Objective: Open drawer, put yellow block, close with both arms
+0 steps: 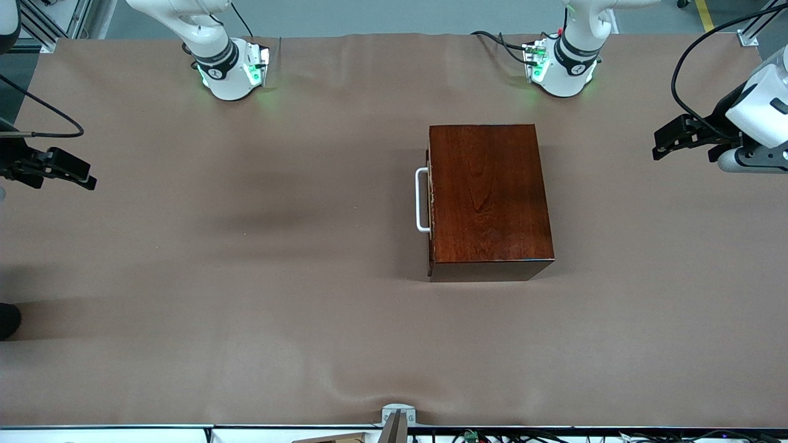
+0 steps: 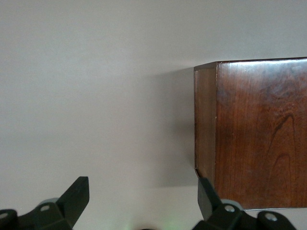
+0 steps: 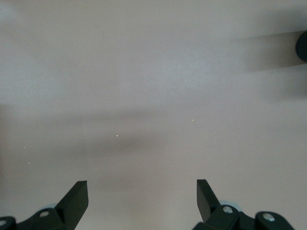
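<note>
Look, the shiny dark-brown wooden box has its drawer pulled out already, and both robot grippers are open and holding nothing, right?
Not quite. The drawer with the white bar handle is pushed fully shut in the shiny dark-brown wooden box; the front view shows it flush. The rest holds: the left gripper and right gripper are open and holding nothing.

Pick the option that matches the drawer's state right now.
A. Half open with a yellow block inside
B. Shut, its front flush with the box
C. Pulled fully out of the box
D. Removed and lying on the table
B: in the front view the drawer sits closed in the box, its white handle facing the right arm's end of the table, with no tray showing.
</note>
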{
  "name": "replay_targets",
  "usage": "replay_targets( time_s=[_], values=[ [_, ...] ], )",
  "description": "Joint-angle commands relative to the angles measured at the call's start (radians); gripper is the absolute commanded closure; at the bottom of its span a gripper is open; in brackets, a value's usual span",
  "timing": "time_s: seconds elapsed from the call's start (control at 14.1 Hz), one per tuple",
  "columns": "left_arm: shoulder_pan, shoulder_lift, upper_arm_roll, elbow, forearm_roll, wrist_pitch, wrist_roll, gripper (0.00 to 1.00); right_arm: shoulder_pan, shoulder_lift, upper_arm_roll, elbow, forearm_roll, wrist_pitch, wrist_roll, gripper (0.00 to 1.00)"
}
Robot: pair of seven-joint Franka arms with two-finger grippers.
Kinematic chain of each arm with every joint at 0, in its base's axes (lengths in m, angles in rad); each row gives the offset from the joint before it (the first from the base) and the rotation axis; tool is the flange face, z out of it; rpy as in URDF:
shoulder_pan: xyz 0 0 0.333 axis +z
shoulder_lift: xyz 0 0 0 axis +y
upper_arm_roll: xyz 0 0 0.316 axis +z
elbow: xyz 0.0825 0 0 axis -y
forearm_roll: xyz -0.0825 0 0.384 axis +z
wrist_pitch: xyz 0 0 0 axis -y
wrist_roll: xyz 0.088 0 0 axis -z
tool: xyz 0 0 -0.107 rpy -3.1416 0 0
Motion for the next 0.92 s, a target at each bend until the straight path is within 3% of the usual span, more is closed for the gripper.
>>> replay_targets(
  time_s=[0.0, 0.85],
  values=[
    [0.006, 0.002, -0.011, 0.000, 0.022, -0.011, 0.016, 0.00, -0.020, -0.015, 0.012, -0.007, 0.012, 0.003, 0.003, 0.00],
    [0.008, 0.028, -0.011, 0.003, 0.022, -0.002, 0.016, 0.00, -0.020, -0.015, 0.012, -0.007, 0.013, 0.003, 0.003, 0.00]
  ],
)
